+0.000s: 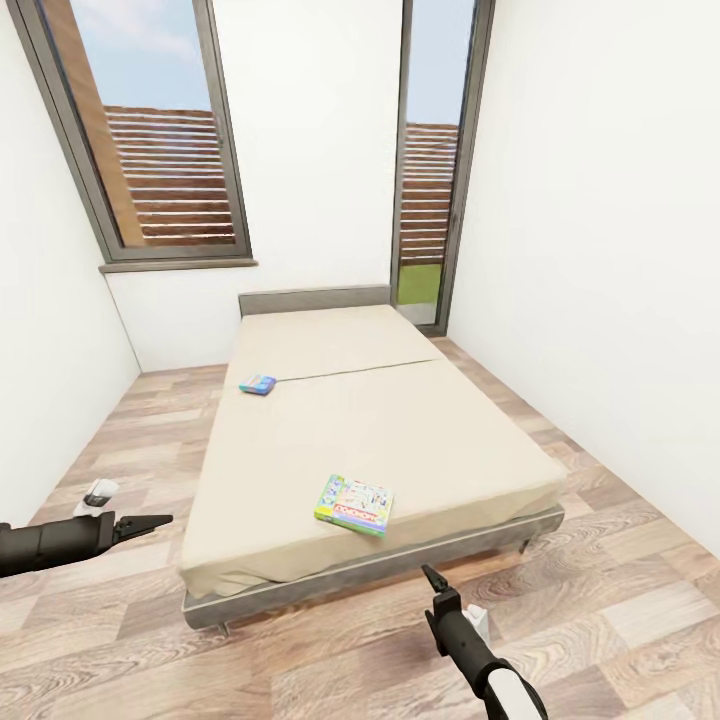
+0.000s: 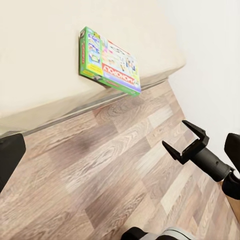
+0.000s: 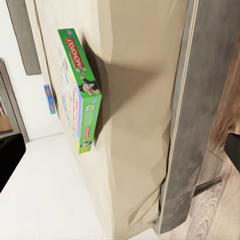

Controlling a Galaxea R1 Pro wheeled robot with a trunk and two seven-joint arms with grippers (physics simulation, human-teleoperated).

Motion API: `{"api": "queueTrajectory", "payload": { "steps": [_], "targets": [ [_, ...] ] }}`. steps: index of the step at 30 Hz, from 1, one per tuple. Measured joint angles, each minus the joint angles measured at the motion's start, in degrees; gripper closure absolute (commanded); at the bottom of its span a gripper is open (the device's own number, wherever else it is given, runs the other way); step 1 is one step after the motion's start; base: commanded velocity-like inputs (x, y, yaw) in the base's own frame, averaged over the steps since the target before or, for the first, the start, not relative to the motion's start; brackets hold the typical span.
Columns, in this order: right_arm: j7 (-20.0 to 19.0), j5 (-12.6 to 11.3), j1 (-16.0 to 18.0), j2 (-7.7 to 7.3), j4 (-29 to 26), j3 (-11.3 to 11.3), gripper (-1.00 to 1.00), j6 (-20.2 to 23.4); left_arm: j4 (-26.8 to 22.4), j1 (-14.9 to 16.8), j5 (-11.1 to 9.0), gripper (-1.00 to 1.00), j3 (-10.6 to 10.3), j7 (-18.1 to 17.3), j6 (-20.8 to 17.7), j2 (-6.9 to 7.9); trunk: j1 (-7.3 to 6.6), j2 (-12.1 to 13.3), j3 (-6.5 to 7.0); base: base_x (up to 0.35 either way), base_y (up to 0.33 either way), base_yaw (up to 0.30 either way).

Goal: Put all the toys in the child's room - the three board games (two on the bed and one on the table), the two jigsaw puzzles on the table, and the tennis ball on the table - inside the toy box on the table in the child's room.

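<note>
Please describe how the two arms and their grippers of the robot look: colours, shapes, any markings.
Both arms are slim, round tubes in matte black. The left gripper ends in thin, pointed black jaws, behind a white part near the wrist. The right gripper is a black fork with angular jaws; its arm shows a white segment toward the elbow. I see no cables or markings.

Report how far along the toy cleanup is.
Nothing looks done yet. Both board games still lie on the bed: the green Monopoly box near the foot edge, the small blue game farther up. The left gripper and right gripper are empty, short of the bed. All toys remain to collect.
</note>
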State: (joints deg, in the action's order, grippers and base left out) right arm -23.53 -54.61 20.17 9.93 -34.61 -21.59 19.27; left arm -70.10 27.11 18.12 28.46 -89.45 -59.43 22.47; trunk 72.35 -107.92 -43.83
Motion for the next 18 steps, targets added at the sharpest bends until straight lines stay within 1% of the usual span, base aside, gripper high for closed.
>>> {"api": "queueTrajectory", "payload": {
  "steps": [3, 9, 13, 18],
  "targets": [
    [0.0, 0.02, 0.0, 0.0, 0.01, 0.03, -1.0, 0.06, -0.01, 0.0, -0.08, -1.0, 0.05, 0.0, 0.0, 0.04, -0.01, 0.0, 0.0, 0.069, 0.073, 0.0],
    [0.03, -0.01, 0.0, 0.0, 0.01, 0.01, -1.0, 0.17, -0.01, 0.0, -1.28, -1.0, 0.14, 0.0, 0.0, 0.17, -0.01, 0.0, 0.0, 0.137, 0.132, 0.0],
    [0.02, 0.0, 0.0, 0.0, 0.0, 0.01, -1.0, 0.31, 0.0, 0.0, -2.13, -1.0, 0.19, 0.0, 0.0, 0.21, -0.01, 0.0, 0.0, 0.056, 0.051, 0.0],
    [0.04, 0.0, 0.0, 0.0, 0.0, 0.05, -1.0, 0.37, 0.0, 0.0, -2.61, -1.0, 0.21, 0.0, 0.0, 0.21, -0.01, 0.0, 0.0, 0.043, 0.028, 0.0]
  ]
}}
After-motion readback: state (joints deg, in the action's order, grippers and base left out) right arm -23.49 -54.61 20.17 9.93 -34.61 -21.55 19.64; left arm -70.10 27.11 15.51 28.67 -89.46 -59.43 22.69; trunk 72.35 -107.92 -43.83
